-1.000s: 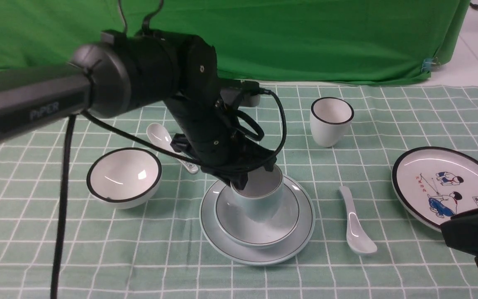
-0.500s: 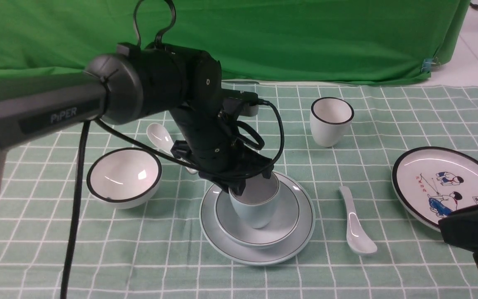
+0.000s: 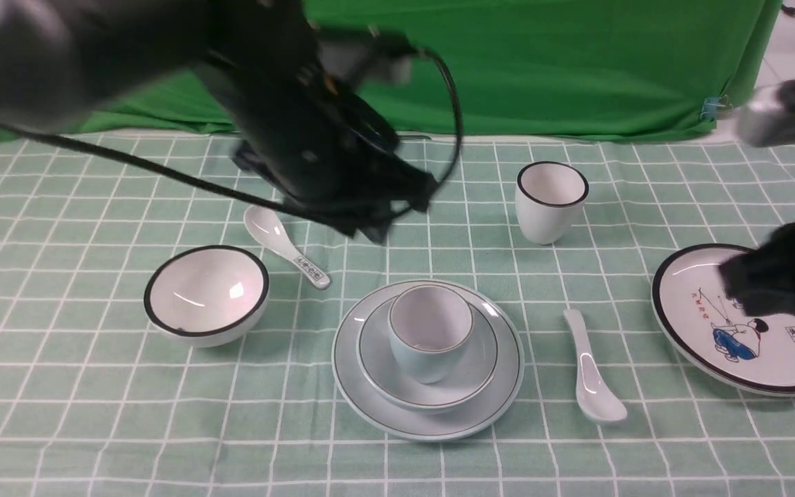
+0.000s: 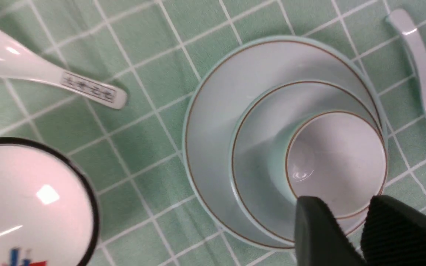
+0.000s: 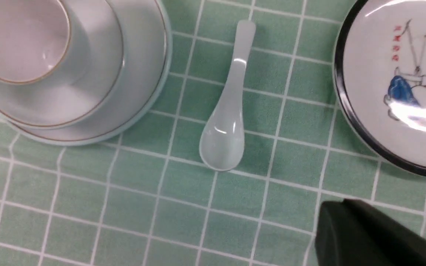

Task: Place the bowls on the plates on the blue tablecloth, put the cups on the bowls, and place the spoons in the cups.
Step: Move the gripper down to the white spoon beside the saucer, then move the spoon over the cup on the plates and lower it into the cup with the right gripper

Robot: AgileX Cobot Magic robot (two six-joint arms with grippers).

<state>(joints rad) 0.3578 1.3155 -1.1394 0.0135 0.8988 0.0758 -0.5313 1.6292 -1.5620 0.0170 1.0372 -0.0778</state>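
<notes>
The pale blue cup [image 3: 430, 331] stands upright in the pale blue bowl [image 3: 470, 376] on the pale blue plate [image 3: 370, 407], mid-tablecloth. My left gripper [image 3: 370, 231] hangs open and empty above and behind it; in the left wrist view its fingertips [image 4: 311, 207] sit over the cup's rim [image 4: 335, 159]. The white bowl [image 3: 206, 293] sits left, with the character-marked spoon [image 3: 286, 247] behind it. The white cup [image 3: 551, 200] stands back right. The plain spoon [image 3: 589, 373] lies right of the stack. My right gripper [image 3: 735, 283], shut and empty, hovers over the cartoon plate [image 3: 770, 345].
The checked blue-green tablecloth [image 3: 94, 414] covers the table, and the green backdrop [image 3: 577, 62] hangs behind it. In the right wrist view the plain spoon [image 5: 227, 111] lies between the stack [image 5: 146, 85] and the cartoon plate [image 5: 394, 92].
My left gripper let go of the pale blue cup and rose up and back; the cup now stands in the bowl. My right arm moved in over the cartoon plate.
</notes>
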